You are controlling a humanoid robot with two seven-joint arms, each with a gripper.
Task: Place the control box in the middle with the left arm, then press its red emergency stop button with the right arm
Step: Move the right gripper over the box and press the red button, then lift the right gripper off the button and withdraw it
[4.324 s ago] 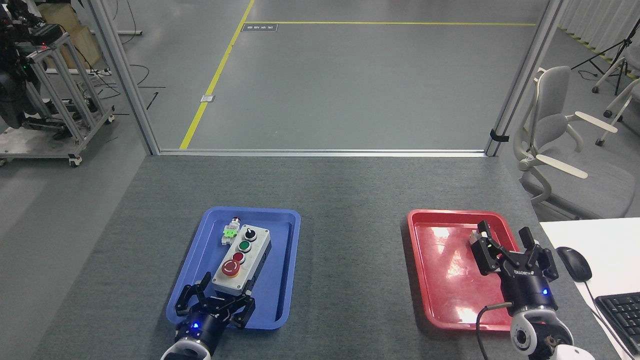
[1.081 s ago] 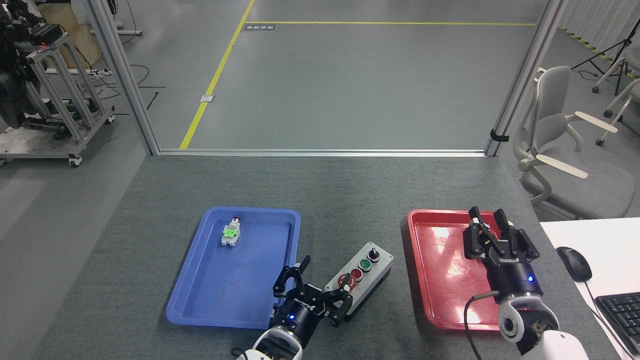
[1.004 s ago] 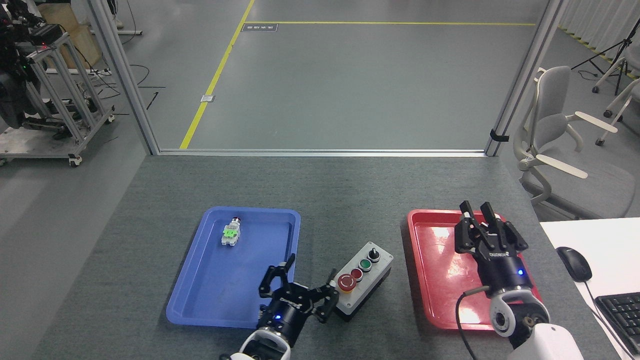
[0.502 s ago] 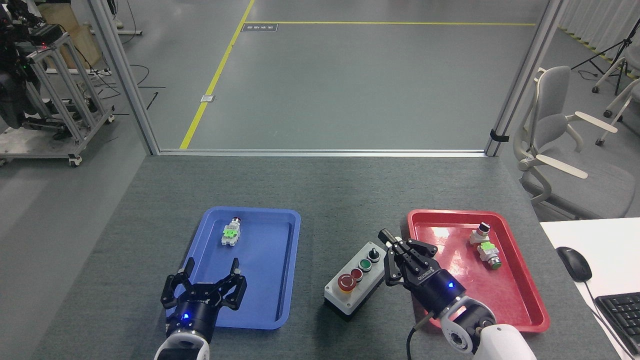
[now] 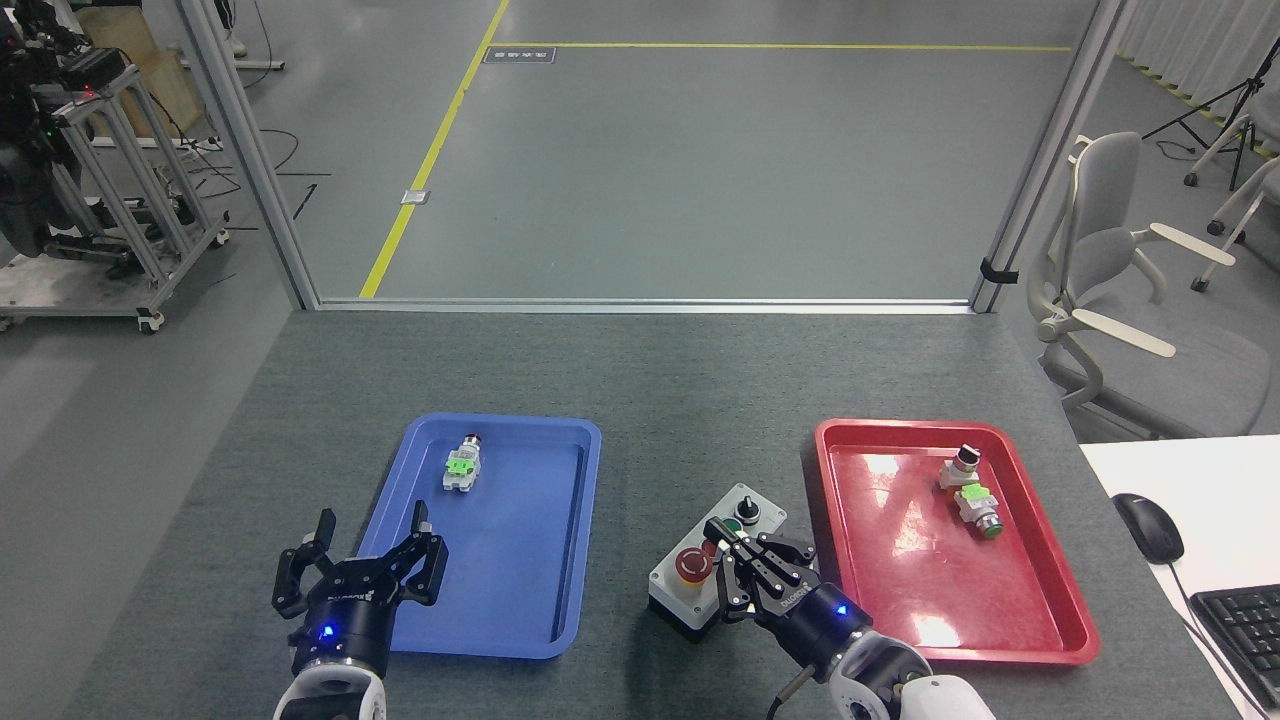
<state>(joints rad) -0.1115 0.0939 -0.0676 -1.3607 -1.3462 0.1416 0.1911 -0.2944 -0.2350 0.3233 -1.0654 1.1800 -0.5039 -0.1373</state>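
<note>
Since half a second ago, the right gripper [image 5: 745,570] has swung leftward over the oblong grey-faced control box [image 5: 716,572] lying diagonally on the bare grey bench [image 5: 680,400] between the trays. Its round red emergency stop button [image 5: 691,565] sits just left of the claws, which hold nothing. Well away, the left gripper [image 5: 362,560] is spread and empty.

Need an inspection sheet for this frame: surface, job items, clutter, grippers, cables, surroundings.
Surface: dark grey tabletop.
Job's things: control box on the felt between blue tray and red tray; emergency stop button uncovered.
Clutter: switch part in the blue tray, two switch parts in the red one.
Grippers: left gripper open, empty; right gripper over the box, empty, open or closed state unclear.
Cables: nothing seen on the table.
Surroundings: chair, mouse.
</note>
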